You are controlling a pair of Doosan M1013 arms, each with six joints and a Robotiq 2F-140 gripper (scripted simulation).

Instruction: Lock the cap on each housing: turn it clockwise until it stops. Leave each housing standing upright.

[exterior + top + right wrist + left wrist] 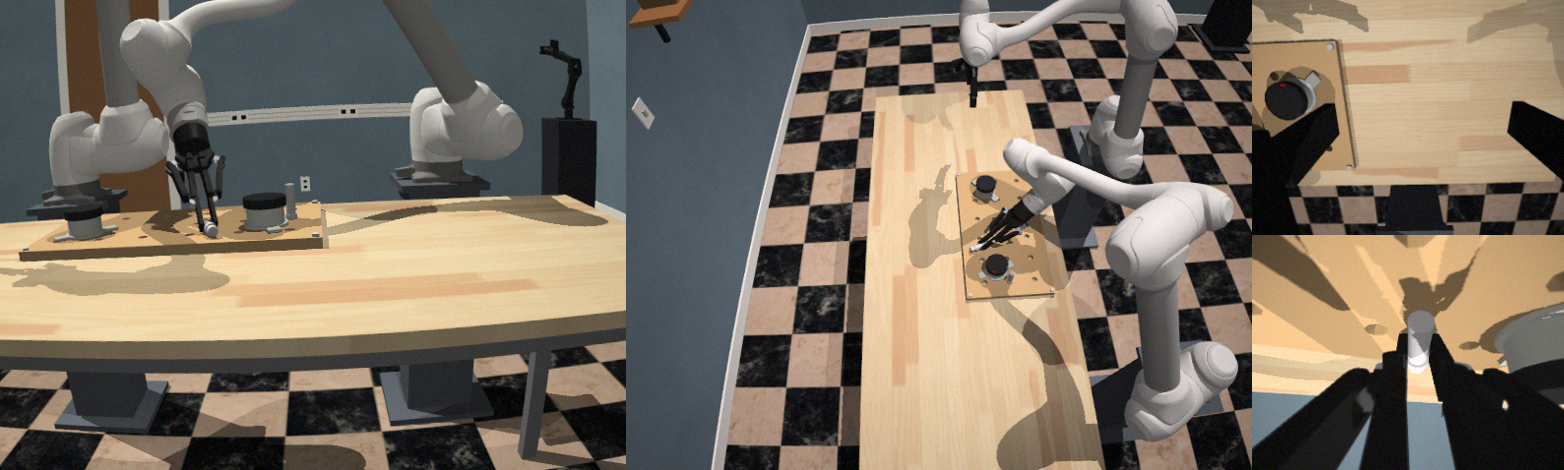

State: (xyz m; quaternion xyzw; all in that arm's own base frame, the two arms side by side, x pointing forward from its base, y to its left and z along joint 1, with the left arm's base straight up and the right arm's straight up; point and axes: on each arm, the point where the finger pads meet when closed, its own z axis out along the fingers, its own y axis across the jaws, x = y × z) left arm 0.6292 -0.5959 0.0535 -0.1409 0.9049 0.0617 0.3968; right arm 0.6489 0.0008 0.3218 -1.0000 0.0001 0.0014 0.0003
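Note:
Two grey housings with black caps stand upright on the board [1003,291] [171,249]. The near housing [996,277] [264,218] [1528,344] has its cap [996,264] [264,201] on, with a red mark. The far housing [985,195] [84,228] [1311,96] also has its cap [985,184] [83,212] [1287,101] on, red-marked at its rim. My left gripper [980,246] [209,225] [1418,348] is shut on a light grey peg [973,249] [211,230] [1421,323] low over the board, between the housings. My right gripper [972,104] [1423,117] is open and empty, over the table's far end.
An upright grey pin [1011,276] [290,201] stands close beside the near housing. The board has several holes and small corner screws. The left forearm [1096,187] reaches across the board's side. The wooden table [929,404] [405,282] extends beyond the board at both ends.

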